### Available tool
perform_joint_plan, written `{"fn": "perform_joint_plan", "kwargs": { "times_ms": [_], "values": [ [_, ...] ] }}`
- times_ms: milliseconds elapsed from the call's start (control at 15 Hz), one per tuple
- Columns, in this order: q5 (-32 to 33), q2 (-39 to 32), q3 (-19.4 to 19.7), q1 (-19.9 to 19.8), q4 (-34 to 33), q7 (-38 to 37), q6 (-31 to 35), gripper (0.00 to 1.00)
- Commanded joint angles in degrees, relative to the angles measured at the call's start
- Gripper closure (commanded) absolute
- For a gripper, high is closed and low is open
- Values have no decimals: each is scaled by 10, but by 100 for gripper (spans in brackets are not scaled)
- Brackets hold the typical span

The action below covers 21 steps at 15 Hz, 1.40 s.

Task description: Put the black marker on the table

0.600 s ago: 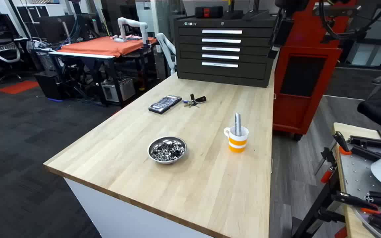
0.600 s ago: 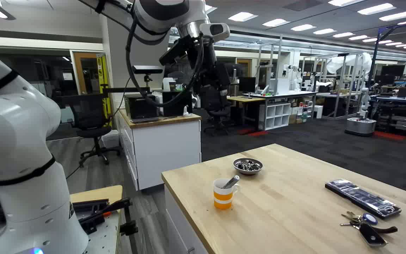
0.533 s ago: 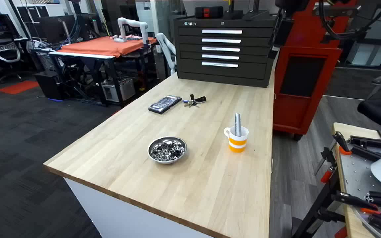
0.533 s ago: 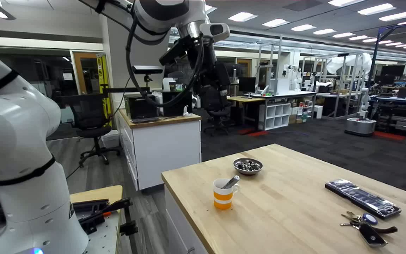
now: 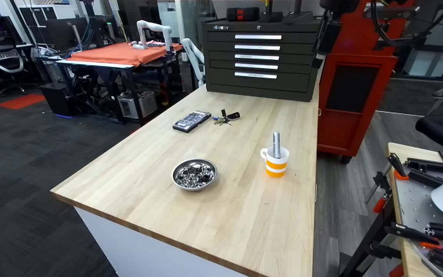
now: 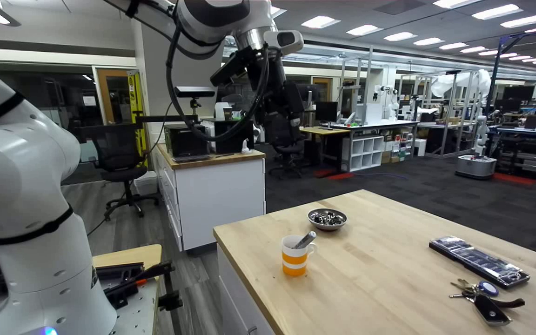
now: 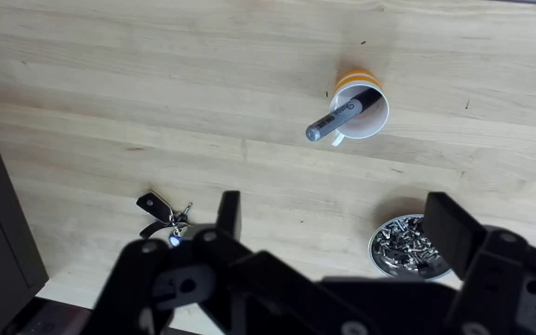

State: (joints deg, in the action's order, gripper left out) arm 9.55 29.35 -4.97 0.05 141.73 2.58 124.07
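The black marker (image 5: 276, 144) stands in a small white cup with orange bands (image 5: 276, 168), on the light wood table (image 5: 225, 223). In an exterior view the marker (image 6: 305, 240) leans against the rim of the cup (image 6: 294, 260). In the wrist view the marker (image 7: 335, 121) sticks out of the cup with its grey end up; its dark end is inside. My gripper (image 7: 333, 200) is open, with nothing between its fingers. It hangs high above the table, and shows dark in both exterior views (image 6: 291, 109), well apart from the cup.
A metal bowl of screws (image 5: 194, 187) is on the table near the cup. A flat dark case (image 6: 477, 261) and a bunch of keys (image 6: 486, 300) lie farther off. A dark drawer chest (image 5: 260, 86) stands at one end of the table.
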Motion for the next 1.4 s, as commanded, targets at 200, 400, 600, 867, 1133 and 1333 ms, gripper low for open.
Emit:
{"fn": "perform_joint_plan", "kwargs": {
  "times_ms": [200, 400, 600, 867, 1133, 1333],
  "values": [
    [4, 0, 6, 7, -1, -3, -2, 0],
    [-12, -8, 20, 11, 0, 11, 11, 0],
    [-30, -20, 37, 12, 4, 25, 27, 0],
    [-42, -56, 56, 12, 2, 54, 57, 0],
    [-60, -114, 69, 16, -5, 93, 90, 0],
    [-88, -159, 73, 21, -13, 121, 114, 0]
  ]
}}
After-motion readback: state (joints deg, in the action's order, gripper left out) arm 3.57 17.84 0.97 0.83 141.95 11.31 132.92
